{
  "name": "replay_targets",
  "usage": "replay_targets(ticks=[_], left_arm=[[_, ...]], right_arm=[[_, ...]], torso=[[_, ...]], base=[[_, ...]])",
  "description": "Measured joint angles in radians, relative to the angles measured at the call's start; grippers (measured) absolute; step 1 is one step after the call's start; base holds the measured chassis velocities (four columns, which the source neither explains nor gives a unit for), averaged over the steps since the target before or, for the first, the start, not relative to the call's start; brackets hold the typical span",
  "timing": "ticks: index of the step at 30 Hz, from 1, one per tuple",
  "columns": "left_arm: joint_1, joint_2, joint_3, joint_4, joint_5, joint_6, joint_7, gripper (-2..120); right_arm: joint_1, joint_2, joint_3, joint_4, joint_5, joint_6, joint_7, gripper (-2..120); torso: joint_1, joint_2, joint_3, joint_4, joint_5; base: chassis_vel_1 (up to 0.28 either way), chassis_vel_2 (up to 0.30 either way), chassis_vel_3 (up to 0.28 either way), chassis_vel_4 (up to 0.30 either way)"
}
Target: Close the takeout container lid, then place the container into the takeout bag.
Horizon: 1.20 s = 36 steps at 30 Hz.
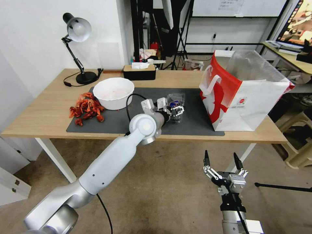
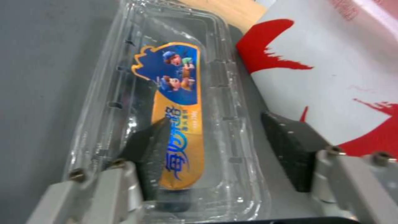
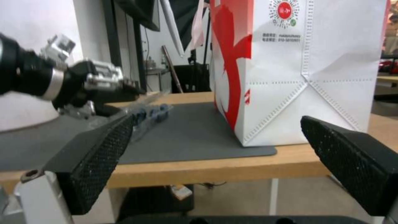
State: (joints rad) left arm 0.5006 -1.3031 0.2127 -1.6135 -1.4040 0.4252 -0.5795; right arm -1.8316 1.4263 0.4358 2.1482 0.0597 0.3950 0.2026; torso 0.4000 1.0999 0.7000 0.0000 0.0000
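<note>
My left end effector [image 2: 215, 149] straddles the lid [image 2: 174, 102], jaws parted, gripping nothing (positioned to press it shut); right end effector [image 1: 223, 161] open, moving near-side above surface [image 1: 48, 110] level.

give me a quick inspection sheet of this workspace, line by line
surface: light wooden table with a dark grey mat.
job's things: small clear plastic clamshell takeout container on the mat, its lid with the blue and orange sticker tilted up; red and white paper takeout bag upright beside it, mouth open.
clutter: large white round bowl, pile of red shells, black tissue box, black desk lamp.
grippers: left claw open, astride the lid; right claw open, before the table.
cables: black cable over the mat.
surroundings: stands and a desk behind.
</note>
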Motion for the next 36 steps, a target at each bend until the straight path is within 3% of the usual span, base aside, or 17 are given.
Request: replay_targets(ticks=[8, 10, 11, 13, 14, 15, 16, 18, 20, 21, 22, 27, 30, 36], left_arm=[[-0.002, 0.005, 0.017, 0.012, 0.035, 0.009, -0.009, 29], [-0.003, 0.008, 0.022, 0.015, 0.044, 0.011, -0.009, 19], [-0.003, 0.008, 0.022, 0.015, 0.044, 0.011, -0.009, 19], [-0.003, 0.009, 0.023, 0.016, 0.047, 0.011, -0.009, 12], [-0.003, 0.01, 0.024, 0.017, 0.051, 0.011, -0.009, 4], [-0.003, 0.01, 0.024, 0.017, 0.051, 0.011, -0.009, 4], [-0.003, 0.011, 0.024, 0.017, 0.051, 0.01, -0.009, 0], [-0.003, 0.011, 0.024, 0.018, 0.051, 0.008, -0.007, 0], [-0.003, 0.011, 0.024, 0.018, 0.052, 0.007, -0.007, 0], [-0.003, 0.012, 0.026, 0.019, 0.052, 0.006, -0.006, 0], [-0.003, 0.013, 0.027, 0.019, 0.052, 0.006, -0.005, 0], [-0.003, 0.015, 0.027, 0.019, 0.051, 0.006, -0.004, 0], [-0.006, 0.013, 0.021, 0.025, 0.051, 0.003, -0.004, 0], [-0.002, 0.015, 0.02, 0.025, 0.05, -0.007, -0.005, 0]], right_arm=[[0.047, -0.038, 0.006, 0.047, 0.185, -0.071, -0.049, 100], [0.096, -0.075, 0.015, 0.08, 0.337, -0.133, -0.061, 100], [0.096, -0.075, 0.015, 0.08, 0.337, -0.133, -0.061, 100], [0.139, -0.101, 0.017, 0.105, 0.459, -0.181, -0.056, 100], [0.215, -0.14, 0.02, 0.133, 0.64, -0.251, -0.027, 100], [0.215, -0.14, 0.02, 0.133, 0.64, -0.251, -0.027, 100], [0.255, -0.161, 0.021, 0.137, 0.731, -0.279, -0.006, 100], [0.317, -0.192, 0.024, 0.137, 0.87, -0.315, 0.027, 100], [0.33, -0.198, 0.024, 0.135, 0.901, -0.323, 0.034, 100], [0.396, -0.229, 0.021, 0.11, 1.024, -0.361, 0.064, 100], [0.421, -0.238, 0.016, 0.093, 1.056, -0.371, 0.072, 100], [0.476, -0.252, 0.002, 0.058, 1.111, -0.391, 0.09, 100], [0.652, -0.267, -0.053, -0.043, 1.232, -0.442, 0.17, 100], [0.811, -0.248, -0.111, -0.113, 1.298, -0.566, 0.299, 100]], torso=[[0.0, 0.0, 0.0, 0.0, 0.0], [0.0, 0.0, 0.0, -0.0002, 0.0001], [0.0, 0.0, 0.0, -0.0002, 0.0001], [0.0, 0.0, 0.0, -0.0001, 0.0001], [0.0, 0.0, 0.0, 0.0001, -0.0001], [0.0, 0.0, 0.0, 0.0001, -0.0001], [0.0, 0.0, 0.0, 0.0001, 0.0001], [0.0, 0.0, 0.0, 0.0002, 0.0001], [0.0, 0.0, 0.0, 0.0002, 0.0001], [0.0, 0.0, 0.0, -0.0004, 0.0], [0.0, 0.0, 0.0, -0.0003, -0.0001], [0.0, 0.0, 0.0, -0.0001, 0.0002], [0.0, 0.0, 0.0, 0.0003, 0.0], [0.0, 0.0, 0.0, 0.0001, -0.0003]], base=[[0.0, 0.0, 0.0, 0.0], [0.0, 0.0, 0.0, 0.0], [0.0, 0.0, 0.0, 0.0], [0.0, 0.0, 0.0, 0.0], [0.0, 0.0, 0.0, 0.0], [0.0, 0.0, 0.0, 0.0], [0.0, 0.0, 0.0, 0.0], [0.0, 0.0, 0.0, 0.0], [0.0, 0.0, 0.0, 0.0], [0.0, 0.0, 0.0, 0.0], [0.0, 0.0, 0.0, 0.0], [0.0, 0.0, 0.0, 0.0], [0.0, 0.0, 0.0, 0.0], [0.0, 0.0, 0.0, 0.0]])
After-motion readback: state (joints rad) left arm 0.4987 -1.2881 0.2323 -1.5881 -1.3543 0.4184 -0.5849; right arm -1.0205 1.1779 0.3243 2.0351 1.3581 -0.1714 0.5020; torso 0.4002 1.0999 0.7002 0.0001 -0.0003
